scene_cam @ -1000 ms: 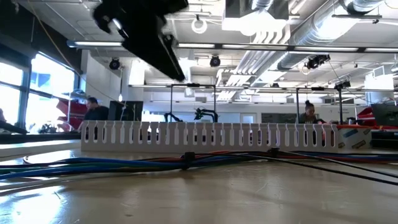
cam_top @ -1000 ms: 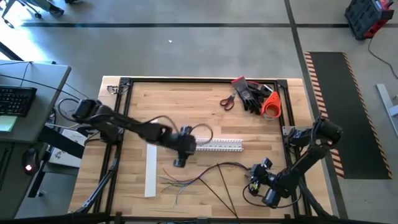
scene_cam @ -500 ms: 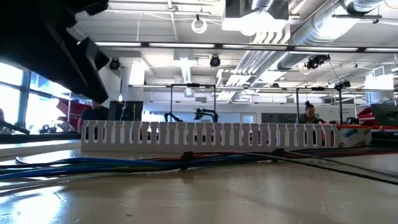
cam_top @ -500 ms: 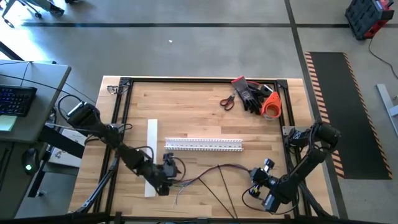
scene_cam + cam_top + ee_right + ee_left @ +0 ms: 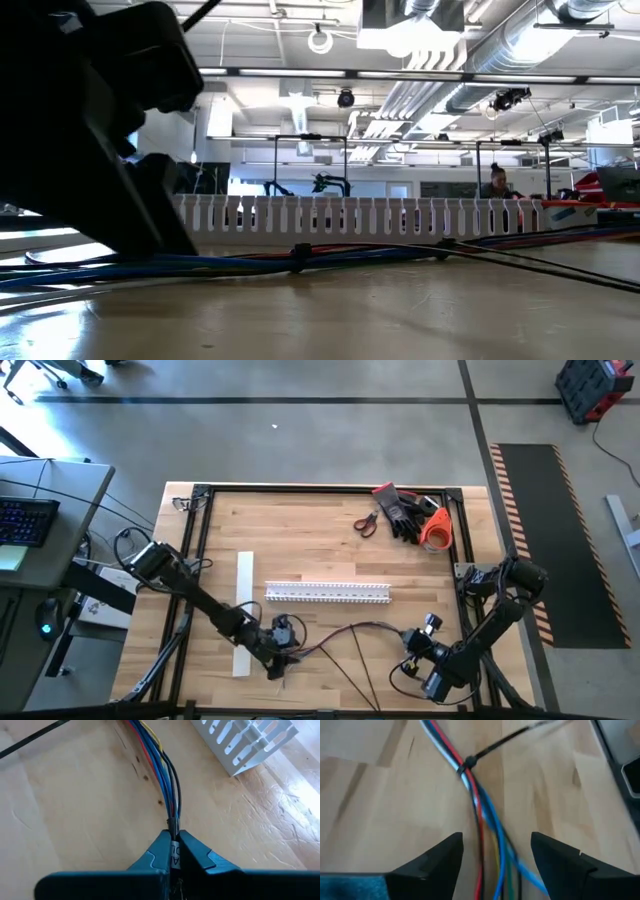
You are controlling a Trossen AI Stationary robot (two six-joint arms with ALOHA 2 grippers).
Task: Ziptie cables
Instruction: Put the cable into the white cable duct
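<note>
Left gripper point(image 5: 281, 650) moved from the slotted white channel point(image 5: 243, 610) onto the cables point(image 5: 340, 633), fingers spread astride them, right gripper point(image 5: 412, 647) unmoved, clamped on cable end, table front.

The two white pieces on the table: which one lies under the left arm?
The flat plain white strip; the left arm, gripper open over the cables, crosses its middle. The slotted white channel lies clear of both arms.

you're over a pale wooden table point(image 5: 300, 530), its planks smooth with a soft sheen. the cables point(image 5: 162, 767) show glossy plastic sleeving, the slotted channel point(image 5: 245, 742) looks like white moulded plastic, and your right gripper point(image 5: 172, 851) wears matt dark plastic fingers.
</note>
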